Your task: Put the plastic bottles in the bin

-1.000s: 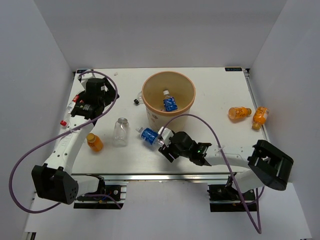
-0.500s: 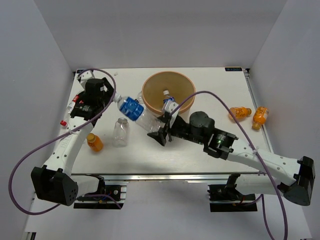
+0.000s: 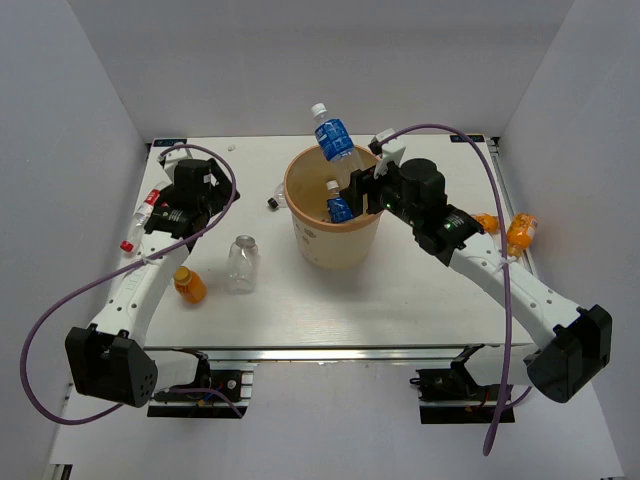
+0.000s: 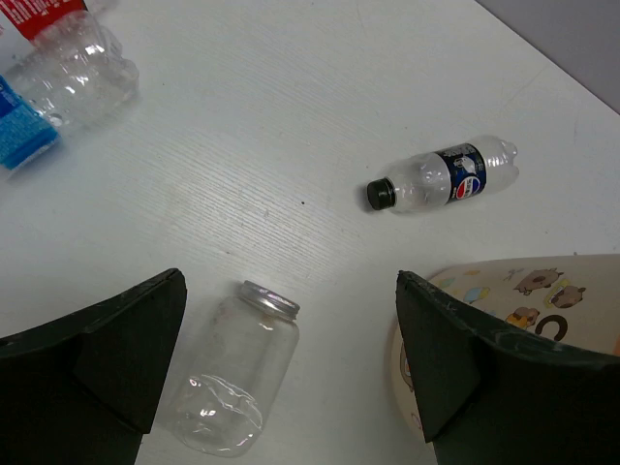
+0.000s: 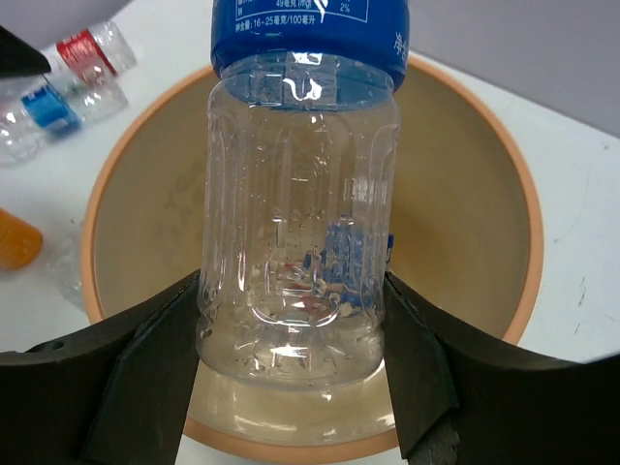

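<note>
Two arms work over a white table [image 3: 260, 315]. Right gripper [image 5: 291, 329]: fingers part-open, clamped on the base of a clear blue-labelled bottle [image 3: 333, 138]. It is held tilted above the bin [image 3: 335, 245], cap toward the top of the frame. The tan bin sits centre frame, with a second blue-labelled bottle [image 3: 341, 208] inside. Left gripper [image 4: 291, 281]: upper left, fingers spread wide, holding nothing. Left of the bin are an unlabelled bottle [image 3: 241, 262] and an orange bottle [image 3: 188, 285]. Two more orange bottles [image 3: 520, 232] lie at the right edge. A small black-capped bottle [image 4: 441, 179] lies near the bin's rim.
</note>
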{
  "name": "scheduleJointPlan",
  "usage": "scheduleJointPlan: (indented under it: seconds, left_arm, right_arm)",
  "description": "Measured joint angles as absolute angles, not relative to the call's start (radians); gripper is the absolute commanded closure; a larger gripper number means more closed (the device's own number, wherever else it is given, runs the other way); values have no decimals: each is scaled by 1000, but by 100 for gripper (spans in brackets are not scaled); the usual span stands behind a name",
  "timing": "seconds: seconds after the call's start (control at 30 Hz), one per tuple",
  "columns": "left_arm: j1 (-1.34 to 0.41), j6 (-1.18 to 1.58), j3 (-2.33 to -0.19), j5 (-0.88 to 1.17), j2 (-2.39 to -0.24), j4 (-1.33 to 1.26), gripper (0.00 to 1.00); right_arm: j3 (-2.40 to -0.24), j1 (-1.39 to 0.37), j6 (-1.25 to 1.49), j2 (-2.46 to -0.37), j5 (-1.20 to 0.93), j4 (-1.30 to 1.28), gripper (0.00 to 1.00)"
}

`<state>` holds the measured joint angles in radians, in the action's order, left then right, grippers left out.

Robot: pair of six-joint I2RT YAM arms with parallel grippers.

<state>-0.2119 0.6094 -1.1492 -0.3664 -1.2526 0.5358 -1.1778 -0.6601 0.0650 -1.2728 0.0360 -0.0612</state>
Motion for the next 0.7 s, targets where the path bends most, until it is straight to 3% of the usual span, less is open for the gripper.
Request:
scheduleJointPlan:
  seconds: [0.03,0.07,0.43,0.7]
  left_arm:
    - [-212,612,-1144,-360,-1256,529,2]
    - [-212,614,-1134,-352,-1256,519,2]
    - [-211,632,-1040,-268,-1343,468,2]
    - [-231,602,-926,-197,-1386,429,2]
  right_arm:
    - [-1178,-659,65,-1277,35,-75,20]
    - [-1177,-659,68,-1279,34,-83,11]
    - [-1261,-612,66,-1276,34,-115,11]
    - [-1332,-480,109,-1227,25,-126,11]
